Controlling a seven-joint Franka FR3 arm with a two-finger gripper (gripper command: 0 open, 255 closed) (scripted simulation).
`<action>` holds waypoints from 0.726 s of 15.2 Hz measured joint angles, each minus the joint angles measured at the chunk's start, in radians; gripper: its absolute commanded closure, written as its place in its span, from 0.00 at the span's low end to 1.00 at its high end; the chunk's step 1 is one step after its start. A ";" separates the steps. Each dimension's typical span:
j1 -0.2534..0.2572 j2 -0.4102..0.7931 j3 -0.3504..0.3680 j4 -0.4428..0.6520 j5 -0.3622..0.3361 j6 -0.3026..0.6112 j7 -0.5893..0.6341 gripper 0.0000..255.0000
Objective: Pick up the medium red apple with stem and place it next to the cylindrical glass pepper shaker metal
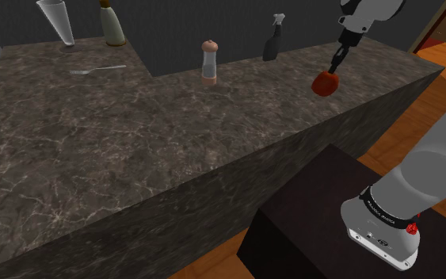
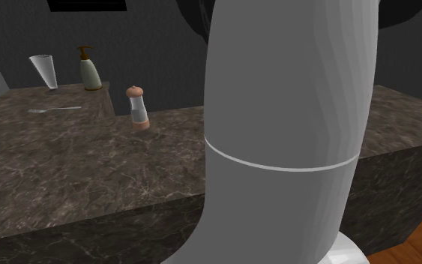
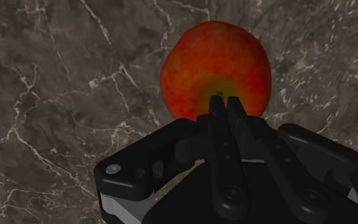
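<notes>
A red apple (image 1: 325, 82) with a yellowish patch round its stem sits low over the dark marble counter (image 1: 134, 135), near the counter's end on the shoulder view's right. My black gripper (image 1: 336, 60) comes straight down on it. In the wrist view the fingers (image 3: 224, 108) meet at the top of the apple (image 3: 215, 63), pinched on the stem. Whether the apple touches the counter I cannot tell. The pepper shaker (image 1: 209, 63), a clear cylinder with a tan top and base, stands upright well to the shoulder view's left of the apple, also seen as the shaker (image 2: 137, 107).
A dark spray bottle (image 1: 273, 37) stands behind and between shaker and apple. Farther along the shoulder view's left are a fork (image 1: 97, 70), a pale pump bottle (image 1: 112, 24) and a tilted clear glass (image 1: 57, 21). My arm's white link (image 2: 284, 135) blocks the second exterior view's right half.
</notes>
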 measured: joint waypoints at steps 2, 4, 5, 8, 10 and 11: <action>0.001 -0.009 -0.001 0.016 -0.007 -0.024 0.007 1.00; 0.003 -0.021 -0.003 0.027 -0.015 -0.044 0.013 1.00; 0.003 -0.022 -0.003 0.040 -0.017 -0.058 0.015 1.00; 0.003 -0.036 -0.005 0.066 -0.026 -0.095 0.021 1.00; 0.005 -0.045 -0.006 0.082 -0.032 -0.119 0.028 1.00; 0.004 -0.048 -0.006 0.092 -0.035 -0.131 0.029 1.00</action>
